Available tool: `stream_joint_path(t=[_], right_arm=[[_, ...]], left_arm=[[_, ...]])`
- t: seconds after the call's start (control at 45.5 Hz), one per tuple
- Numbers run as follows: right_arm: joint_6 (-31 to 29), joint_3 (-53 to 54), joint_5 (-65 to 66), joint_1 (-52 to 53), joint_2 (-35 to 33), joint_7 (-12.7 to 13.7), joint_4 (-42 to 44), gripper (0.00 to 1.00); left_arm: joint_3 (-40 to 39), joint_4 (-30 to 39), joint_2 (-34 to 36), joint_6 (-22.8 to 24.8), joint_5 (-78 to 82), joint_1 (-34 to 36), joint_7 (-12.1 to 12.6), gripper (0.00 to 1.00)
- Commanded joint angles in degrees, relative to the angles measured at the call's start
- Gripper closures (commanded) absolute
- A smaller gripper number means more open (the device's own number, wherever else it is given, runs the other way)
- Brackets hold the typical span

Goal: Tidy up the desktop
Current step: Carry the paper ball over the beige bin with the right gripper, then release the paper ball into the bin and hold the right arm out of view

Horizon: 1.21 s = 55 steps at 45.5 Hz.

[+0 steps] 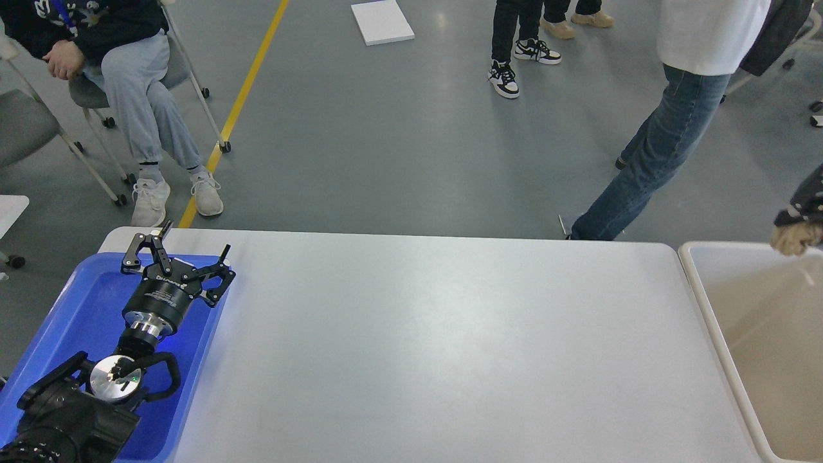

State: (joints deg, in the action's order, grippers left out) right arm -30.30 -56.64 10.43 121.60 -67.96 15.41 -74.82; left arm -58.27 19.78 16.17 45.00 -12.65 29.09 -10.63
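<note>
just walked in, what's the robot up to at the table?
It's on a desk-tidying run. The left tool hangs open over the far end of the blue tray at the left edge of the white desktop, holding nothing. No loose items show on the desktop. A beige bin stands at its right edge. The right arm is partly in view. People sit and stand on the floor beyond the table.

1. Left arm: black housing, bulky links near the frame edge.
2. Round silver metal cap on a joint, small black parts on it.
3. Black cable loops beside the cap.
4. Wrist: black cylinder, small white lettering, silver ring at its base.
5. Left gripper: two black linkage fingers, bare pivot pins, slim tips.
</note>
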Motion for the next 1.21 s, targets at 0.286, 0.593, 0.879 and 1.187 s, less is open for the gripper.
stream_joint_path(t=[0.286,0.593,0.879,1.187], right_arm=[[4.9,15.8,-8.1,-23.2,-7.6,-0.5,8.9,1.00],[5.4,27.8,-12.4,-38.9,-6.0,-1.1,15.8,1.00],[5.4,38.6,-12.5,-52.4,-2.6,-2.7,21.6,1.00],[5.4,48.1,-15.4,-66.1,5.5,-2.7,33.1,1.00]], left_arm=[[0.0,0.0,0.0,0.0,0.0,0.0,0.0,0.00],[0.0,0.0,0.0,0.0,0.0,0.0,-0.1,0.00],[0.0,-0.1,0.0,0.0,0.0,0.0,-0.1,0.00],[-0.1,0.0,0.0,0.0,0.0,0.0,-0.1,0.00]])
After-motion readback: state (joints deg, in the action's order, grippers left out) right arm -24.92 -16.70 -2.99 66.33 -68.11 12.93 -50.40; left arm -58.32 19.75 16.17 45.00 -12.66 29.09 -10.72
